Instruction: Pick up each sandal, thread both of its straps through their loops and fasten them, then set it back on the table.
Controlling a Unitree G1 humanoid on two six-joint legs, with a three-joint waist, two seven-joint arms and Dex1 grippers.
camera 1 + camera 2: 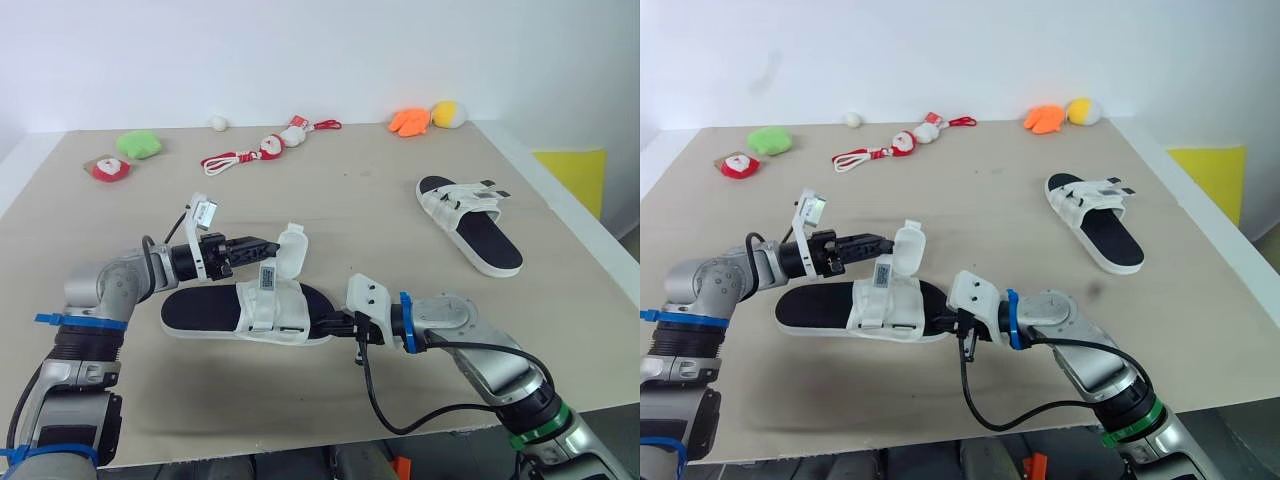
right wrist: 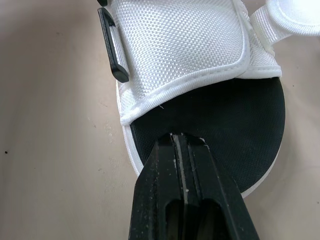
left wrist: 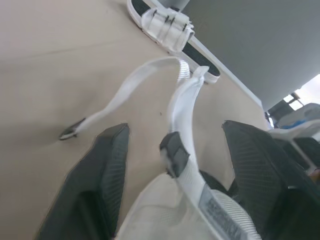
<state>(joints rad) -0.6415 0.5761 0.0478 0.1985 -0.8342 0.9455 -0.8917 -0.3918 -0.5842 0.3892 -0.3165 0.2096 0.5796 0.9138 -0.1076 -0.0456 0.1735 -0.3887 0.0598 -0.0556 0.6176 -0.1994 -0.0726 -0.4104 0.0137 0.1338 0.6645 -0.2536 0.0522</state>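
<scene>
A white sandal with a black insole (image 1: 245, 312) lies on the table near its front edge. One strap (image 1: 291, 250) stands up loose from it, and a second loose strap (image 3: 120, 97) trails onto the table. My left gripper (image 1: 264, 247) is open at that raised strap (image 3: 182, 107), which runs between the fingers (image 3: 90, 185) without touching either. My right gripper (image 2: 180, 142) is shut, its tips resting on the black insole (image 2: 225, 125) at the sandal's right end. The second sandal (image 1: 470, 215) lies flat at the far right.
Small plush toys line the back of the table: a green one (image 1: 138, 144), a red and white one (image 1: 108, 168), a red cord toy (image 1: 250, 155), an orange one (image 1: 410, 121) and a yellow one (image 1: 448, 113). A cable (image 1: 400, 415) hangs from my right wrist.
</scene>
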